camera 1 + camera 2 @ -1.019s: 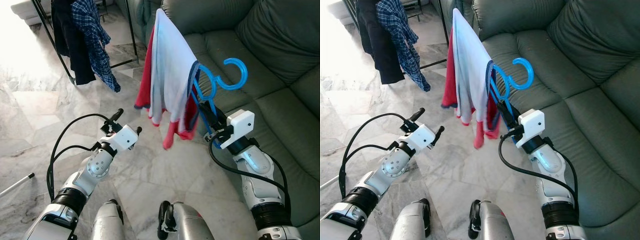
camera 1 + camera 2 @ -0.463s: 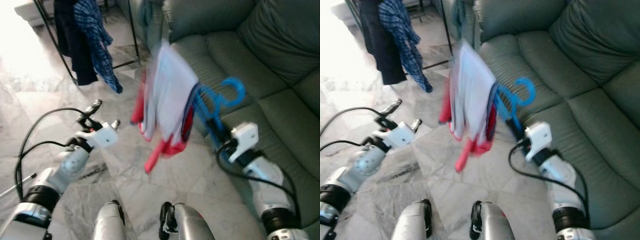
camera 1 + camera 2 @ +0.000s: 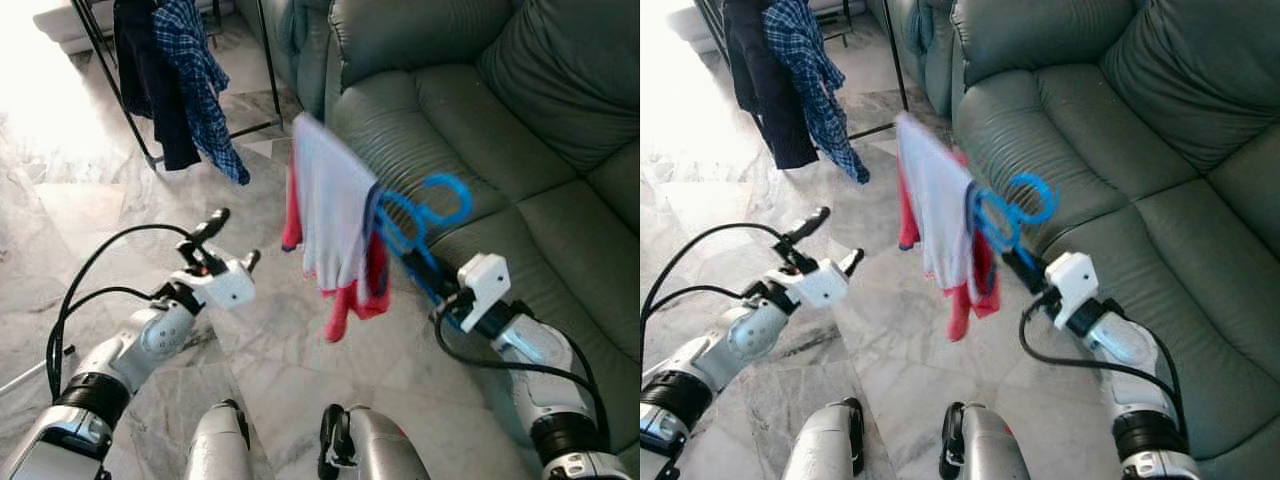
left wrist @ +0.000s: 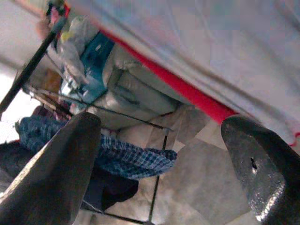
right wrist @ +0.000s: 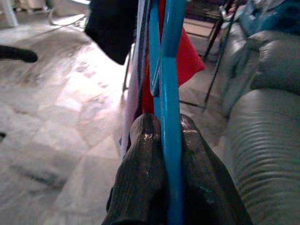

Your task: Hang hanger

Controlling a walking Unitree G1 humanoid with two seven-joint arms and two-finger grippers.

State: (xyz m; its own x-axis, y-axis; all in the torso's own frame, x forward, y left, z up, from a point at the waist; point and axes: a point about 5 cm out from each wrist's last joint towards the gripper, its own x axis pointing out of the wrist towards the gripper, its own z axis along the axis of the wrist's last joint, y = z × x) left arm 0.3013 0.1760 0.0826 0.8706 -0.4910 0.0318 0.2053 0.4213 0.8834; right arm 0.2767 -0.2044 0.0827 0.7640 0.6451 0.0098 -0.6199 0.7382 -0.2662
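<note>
A blue plastic hanger (image 3: pixel 425 215) carries a white and red garment (image 3: pixel 330 215) that droops over the marble floor beside the sofa. My right gripper (image 3: pixel 428 285) is shut on the hanger's lower bars; in the right wrist view the two fingers (image 5: pixel 140 183) pinch the blue hanger (image 5: pixel 169 93) tightly. My left gripper (image 3: pixel 228 243) stands open to the left of the garment, apart from it. In the left wrist view its fingers (image 4: pixel 51 178) are spread wide with the garment's red hem (image 4: pixel 187 93) beyond them.
A black clothes rack (image 3: pixel 262 60) with a dark garment (image 3: pixel 150 70) and a blue plaid shirt (image 3: pixel 200 70) stands at the back left. A grey-green leather sofa (image 3: pixel 520 130) takes up the right side. My own legs (image 3: pixel 290 445) show at the bottom.
The right arm has lowered and tilted the hanger, so the garment hangs lower and swings. The left arm shifted left and back. The camera has moved slightly.
</note>
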